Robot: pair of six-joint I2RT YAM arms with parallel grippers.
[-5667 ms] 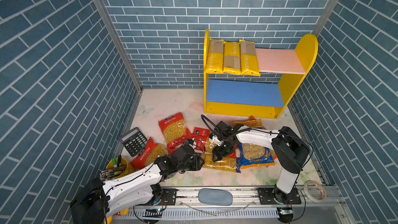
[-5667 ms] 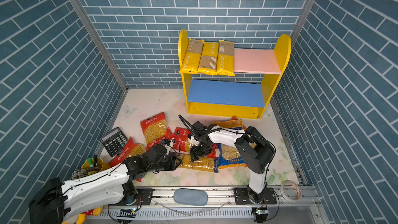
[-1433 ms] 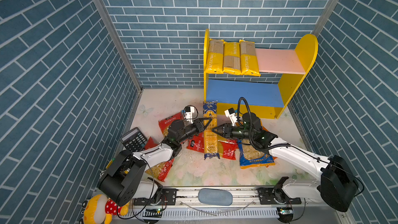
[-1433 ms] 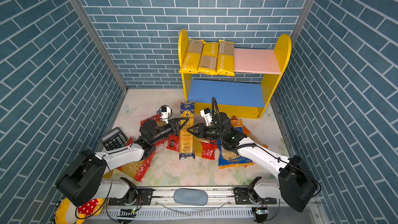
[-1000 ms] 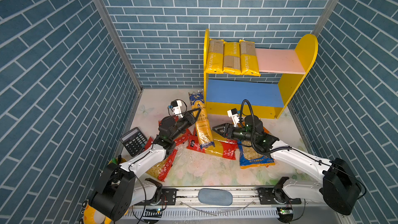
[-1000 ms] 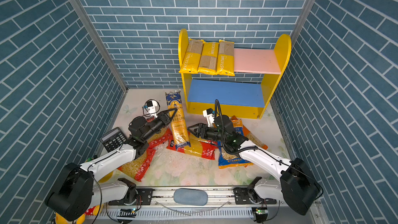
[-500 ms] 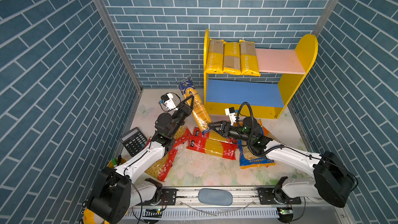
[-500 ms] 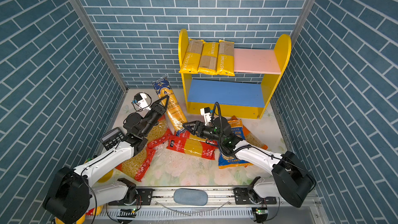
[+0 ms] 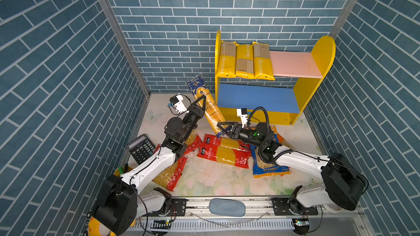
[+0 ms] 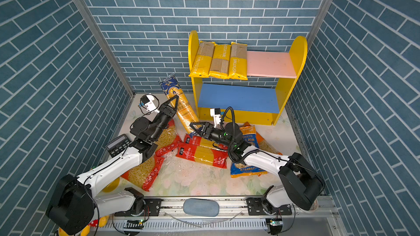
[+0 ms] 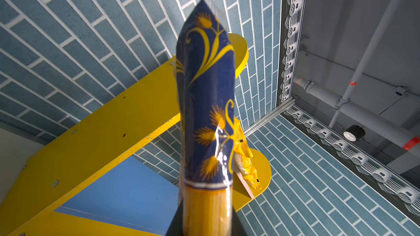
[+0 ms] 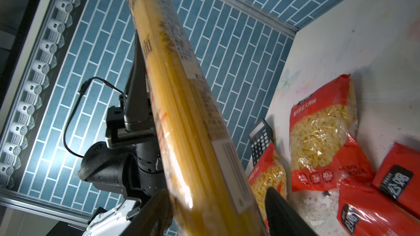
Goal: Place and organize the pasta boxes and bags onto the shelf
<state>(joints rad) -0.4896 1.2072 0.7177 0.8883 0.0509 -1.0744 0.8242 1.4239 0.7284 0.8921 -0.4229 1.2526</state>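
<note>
- While we've got the blue spaghetti bag (image 9: pixel 210 110) off the floor, it sits tilted. Its blue end is high, just beside the left side panel (image 10: pixel 192 46) of the shelf (image 9: pixel 323 55), and its lower end is down over the red spaghetti bags (image 9: pixel 225 155).
- Left gripper (image 9: pixel 203 101) is clamped on the bag partway up its length.
- Right gripper (image 9: pixel 219 129) has its jaws spread either side of the lower end. As far as we can tell it isn't pinching.
- Risk 1: there's one pinch point on a long, slick bag, so we'd expect it to pivot or slide out on a quick swing.
- Risk 2: the high end could catch the side panel going in.
- Risk 3: the three PASTATIME packs (image 9: pixel 244 61) overhang the front of the pink upper board (image 9: pixel 293 64), so a nudge could drop them.
- Risk 4: a skewed or hard squeeze from the right gripper could snap strands.
</note>
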